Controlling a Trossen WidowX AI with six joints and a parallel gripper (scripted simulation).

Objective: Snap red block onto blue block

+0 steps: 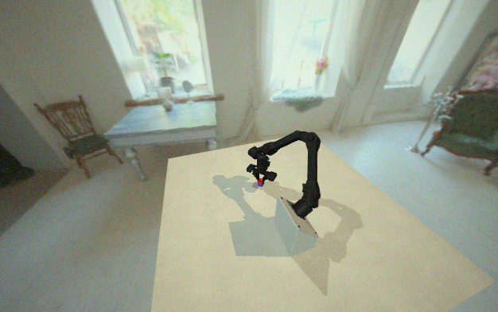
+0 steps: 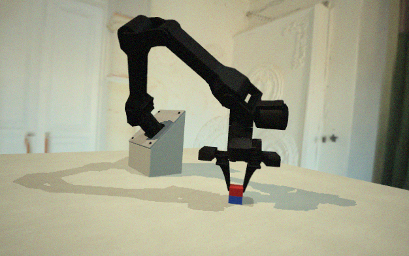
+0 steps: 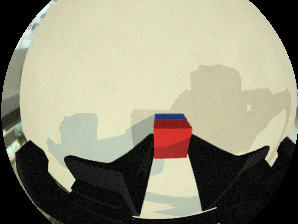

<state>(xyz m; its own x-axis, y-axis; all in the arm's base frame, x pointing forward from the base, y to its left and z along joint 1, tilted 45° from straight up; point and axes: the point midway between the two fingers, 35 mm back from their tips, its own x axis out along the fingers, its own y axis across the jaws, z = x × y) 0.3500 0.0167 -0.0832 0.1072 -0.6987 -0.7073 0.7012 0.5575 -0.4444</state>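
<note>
Black tapered fingers grip the smooth red block

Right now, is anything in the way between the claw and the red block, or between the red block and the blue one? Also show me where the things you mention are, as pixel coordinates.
Nothing visible: the gripper [image 1: 260, 180] [image 2: 236, 189] [image 3: 170, 137] is shut on the red block [image 1: 260, 181] [image 2: 236, 190] [image 3: 171, 142], which sits directly over the blue block [image 1: 260, 185] [image 2: 235, 200] [image 3: 170, 117] with no gap showing.

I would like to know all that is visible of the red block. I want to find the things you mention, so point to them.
The red block [image 1: 260, 181] [image 2: 236, 190] [image 3: 171, 141] is small, box-shaped and plain, with flat faces and straight edges; its material is unclear. It sits upright directly above the blue block [image 1: 260, 185] [image 2: 235, 200] [image 3: 170, 117], clamped between the gripper's fingers.
</note>
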